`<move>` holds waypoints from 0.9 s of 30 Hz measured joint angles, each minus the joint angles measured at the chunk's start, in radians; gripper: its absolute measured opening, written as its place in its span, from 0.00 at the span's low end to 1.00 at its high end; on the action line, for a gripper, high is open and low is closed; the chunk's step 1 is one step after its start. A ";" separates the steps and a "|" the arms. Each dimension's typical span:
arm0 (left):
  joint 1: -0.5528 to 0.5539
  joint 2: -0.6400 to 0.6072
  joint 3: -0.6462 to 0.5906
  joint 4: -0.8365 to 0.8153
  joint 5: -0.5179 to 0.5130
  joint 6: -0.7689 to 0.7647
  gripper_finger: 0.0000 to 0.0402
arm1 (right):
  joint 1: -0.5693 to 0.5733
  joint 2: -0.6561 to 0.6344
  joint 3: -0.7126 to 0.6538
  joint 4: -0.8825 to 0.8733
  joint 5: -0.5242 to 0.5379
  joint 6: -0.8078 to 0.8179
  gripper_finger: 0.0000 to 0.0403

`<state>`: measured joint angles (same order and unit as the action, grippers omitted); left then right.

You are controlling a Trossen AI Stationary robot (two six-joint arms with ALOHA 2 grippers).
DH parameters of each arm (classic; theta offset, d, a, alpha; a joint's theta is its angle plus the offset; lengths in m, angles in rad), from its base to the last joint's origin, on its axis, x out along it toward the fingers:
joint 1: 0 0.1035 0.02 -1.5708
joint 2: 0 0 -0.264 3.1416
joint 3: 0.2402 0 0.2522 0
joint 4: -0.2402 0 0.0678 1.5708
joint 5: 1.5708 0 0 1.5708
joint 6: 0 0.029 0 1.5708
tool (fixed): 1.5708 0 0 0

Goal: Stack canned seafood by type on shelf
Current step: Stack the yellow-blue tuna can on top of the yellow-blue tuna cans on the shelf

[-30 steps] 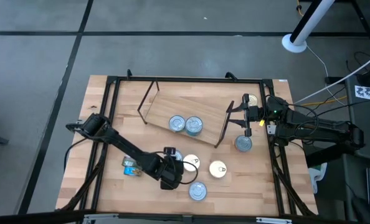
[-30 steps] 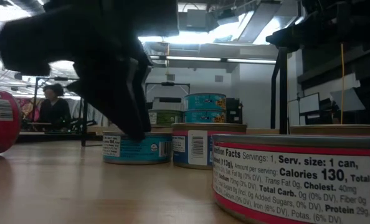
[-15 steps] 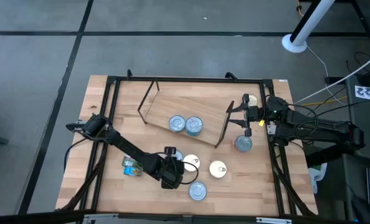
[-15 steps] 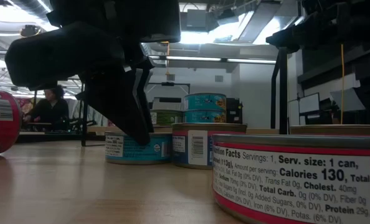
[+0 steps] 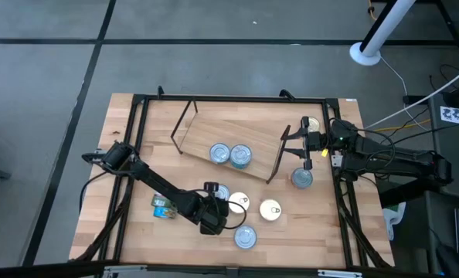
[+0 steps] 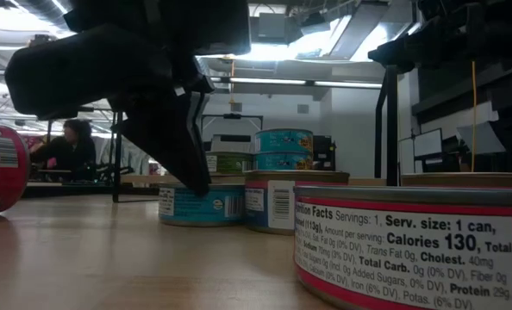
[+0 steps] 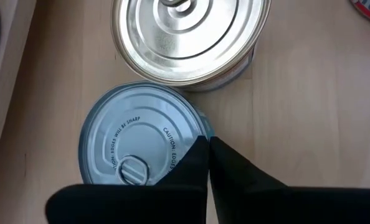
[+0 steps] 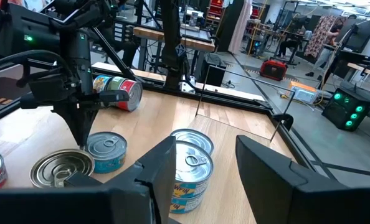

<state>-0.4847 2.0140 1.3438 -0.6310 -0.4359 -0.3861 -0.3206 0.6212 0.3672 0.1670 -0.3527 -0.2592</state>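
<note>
While the right gripper (image 5: pixel 304 149) is hanging idle with its fingers apart just past the shelf's (image 5: pixel 214 130) wire end leg, the left gripper (image 5: pixel 212 210) is sitting low on the surface (image 5: pixel 129 232), its fingers pressed together with nothing between them, the tips touching the rim of a blue-labelled, silver-lidded tin (image 7: pixel 140 145). That tin is standing just beside a gold-lidded one (image 7: pixel 188 34). Three more tins (image 5: pixel 231 154) are resting on the shelf board, two of them stacked, another (image 5: pixel 302 178) is sitting near the right gripper, and a row of three tins on their sides (image 5: pixel 163 206) is lying by the left arm.
</note>
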 joint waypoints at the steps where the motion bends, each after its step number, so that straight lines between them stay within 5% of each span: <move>1: 0.000 0.001 0.004 -0.002 0.001 0.000 0.00 | 0.000 0.000 0.000 0.000 0.000 0.000 0.42; 27: 0.000 -0.051 0.037 -0.098 -0.044 -0.006 0.00 | 0.000 0.000 0.000 -0.007 0.000 0.000 0.42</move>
<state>-0.4847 1.9633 1.3811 -0.7293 -0.4803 -0.3917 -0.3210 0.6216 0.3672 0.1604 -0.3527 -0.2594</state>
